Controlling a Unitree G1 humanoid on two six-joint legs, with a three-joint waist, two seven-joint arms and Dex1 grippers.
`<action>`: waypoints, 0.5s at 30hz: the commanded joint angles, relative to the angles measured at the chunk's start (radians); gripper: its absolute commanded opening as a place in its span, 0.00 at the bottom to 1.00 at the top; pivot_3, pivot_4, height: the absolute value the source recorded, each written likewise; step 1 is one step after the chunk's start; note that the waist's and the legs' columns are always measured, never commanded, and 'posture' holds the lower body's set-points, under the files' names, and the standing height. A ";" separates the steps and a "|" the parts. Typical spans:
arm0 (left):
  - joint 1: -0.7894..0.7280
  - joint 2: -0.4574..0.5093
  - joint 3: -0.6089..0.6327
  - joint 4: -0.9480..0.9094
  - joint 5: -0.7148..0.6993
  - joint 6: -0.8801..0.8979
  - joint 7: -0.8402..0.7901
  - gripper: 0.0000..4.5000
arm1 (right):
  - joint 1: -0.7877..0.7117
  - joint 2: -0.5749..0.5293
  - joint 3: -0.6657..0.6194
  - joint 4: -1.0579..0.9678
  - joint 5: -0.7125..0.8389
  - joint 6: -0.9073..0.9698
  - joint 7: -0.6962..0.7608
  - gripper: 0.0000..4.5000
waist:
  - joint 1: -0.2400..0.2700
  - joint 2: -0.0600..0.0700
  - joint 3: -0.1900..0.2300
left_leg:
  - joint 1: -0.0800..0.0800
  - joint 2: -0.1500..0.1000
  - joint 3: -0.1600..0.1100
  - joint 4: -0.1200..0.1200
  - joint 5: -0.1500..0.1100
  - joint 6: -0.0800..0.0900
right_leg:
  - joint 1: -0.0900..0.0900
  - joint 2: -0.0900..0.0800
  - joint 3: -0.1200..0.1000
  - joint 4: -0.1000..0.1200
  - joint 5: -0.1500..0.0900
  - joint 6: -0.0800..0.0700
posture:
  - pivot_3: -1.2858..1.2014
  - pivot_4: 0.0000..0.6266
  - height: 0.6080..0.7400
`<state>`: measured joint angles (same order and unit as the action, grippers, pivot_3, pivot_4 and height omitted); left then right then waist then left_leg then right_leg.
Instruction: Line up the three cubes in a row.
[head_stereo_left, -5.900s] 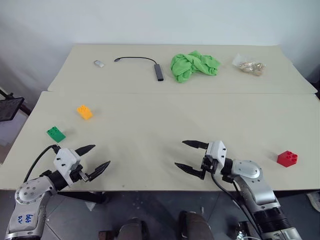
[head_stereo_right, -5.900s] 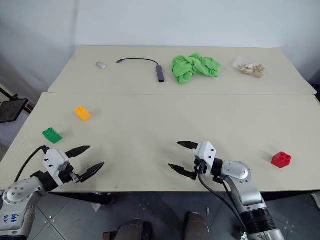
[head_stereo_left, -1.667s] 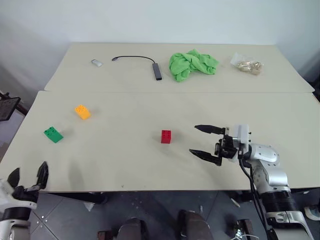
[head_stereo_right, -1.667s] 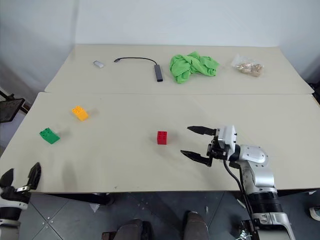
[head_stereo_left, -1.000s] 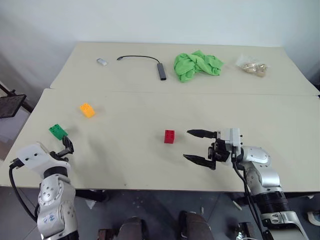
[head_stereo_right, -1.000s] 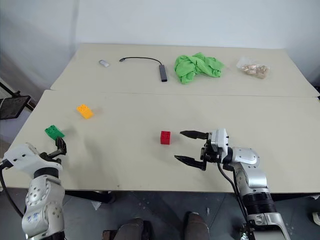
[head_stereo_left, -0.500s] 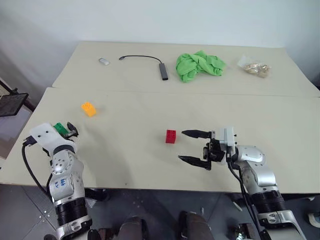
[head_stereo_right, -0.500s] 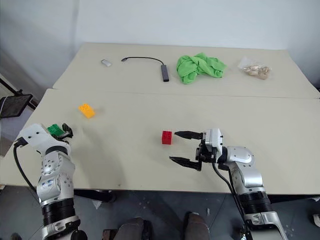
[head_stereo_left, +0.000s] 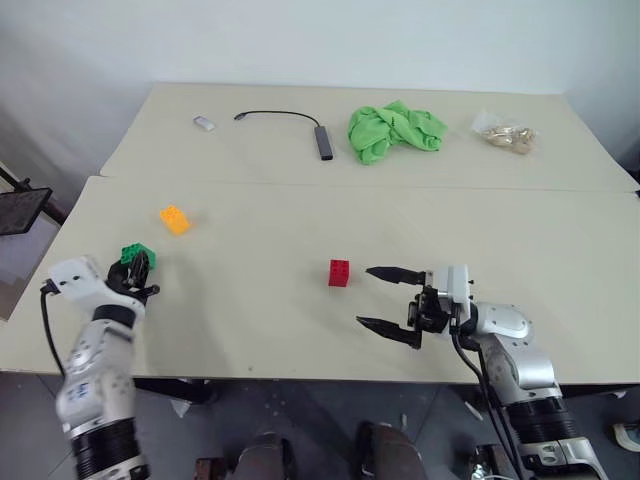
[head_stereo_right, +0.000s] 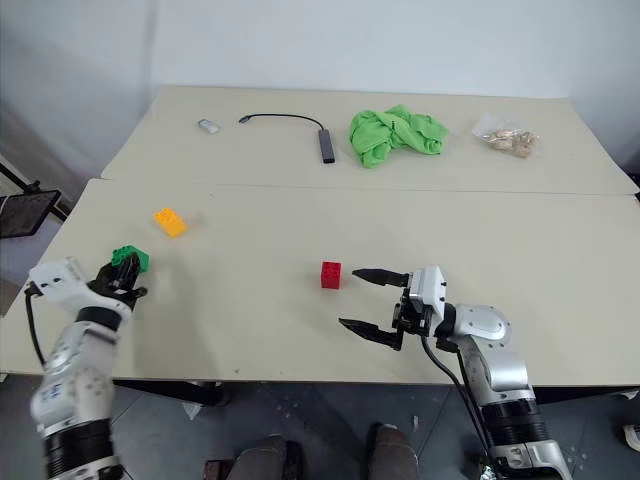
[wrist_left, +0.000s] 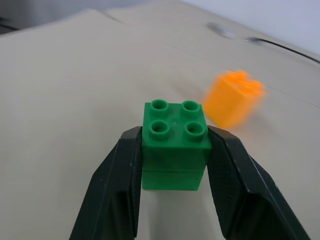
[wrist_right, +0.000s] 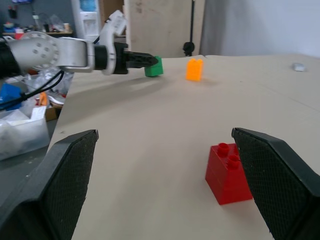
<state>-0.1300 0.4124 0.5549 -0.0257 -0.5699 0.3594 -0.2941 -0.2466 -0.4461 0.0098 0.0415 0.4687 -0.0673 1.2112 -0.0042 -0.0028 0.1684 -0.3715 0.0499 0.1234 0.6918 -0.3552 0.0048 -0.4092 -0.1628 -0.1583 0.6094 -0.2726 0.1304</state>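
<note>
The green cube (wrist_left: 175, 145) sits between the two black fingers of my left gripper (head_stereo_left: 135, 265), which is shut on it near the front table's left edge. The orange-yellow cube (head_stereo_left: 175, 219) lies a short way beyond it, further back on the table. The red cube (head_stereo_left: 339, 273) stands near the middle of the front table. My right gripper (head_stereo_left: 365, 296) hovers just to the right of the red cube, pointing left at it, open and holding nothing. In the right wrist view the red cube (wrist_right: 229, 172) lies close ahead, nearer one finger, with the held green cube (wrist_right: 154, 68) far beyond.
On the back table lie a crumpled green cloth (head_stereo_left: 395, 130), a black cable with a grey hub (head_stereo_left: 320, 142), a small grey-white oblong object (head_stereo_left: 203, 123) and a clear bag (head_stereo_left: 505, 133). A seam (head_stereo_left: 350, 185) runs between the two tables.
My left gripper reached the green cube and closed on it. The right gripper is open by the red cube. The orange-yellow cube kept its place, but the red cube has moved from the right of the front table to near its middle.
</note>
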 joint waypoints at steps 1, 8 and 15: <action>-0.008 0.160 -0.065 -0.025 -0.061 -0.039 -0.381 0.33 | 0.018 -0.039 -0.057 -0.040 0.016 -0.009 -0.014 1.00 | 0.005 0.000 0.000 | 0.000 0.000 0.000 0.000 0.000 0.000 | 0.000 0.000 0.000 -0.001 0.000 0.000 | 0.52 0.24 1.00; -0.356 0.286 -0.483 0.386 0.211 -0.296 -0.888 0.33 | 0.022 -0.088 -0.099 -0.020 0.014 -0.016 -0.014 1.00 | 0.025 0.002 0.001 | 0.000 -0.001 0.003 0.001 0.000 0.000 | 0.001 0.000 0.001 -0.003 -0.001 -0.001 | 0.52 0.24 1.00; -0.650 0.162 -0.657 0.823 0.395 -0.586 -1.046 0.33 | 0.038 -0.082 -0.093 -0.069 0.007 -0.009 -0.044 1.00 | -0.001 0.001 0.001 | 0.000 -0.001 0.004 -0.002 0.000 0.000 | -0.001 0.002 0.000 -0.003 0.000 0.000 | 0.52 0.24 1.00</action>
<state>-0.7554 0.5753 -0.0835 0.7290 -0.2191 -0.1571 -1.3081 -0.2162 -0.5240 -0.0734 0.0225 0.4653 -0.0668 1.1764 -0.0055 -0.0018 0.1697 -0.3716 0.0491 0.1270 0.6893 -0.3551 0.0045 -0.4099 -0.1613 -0.1583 0.6064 -0.2728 0.1303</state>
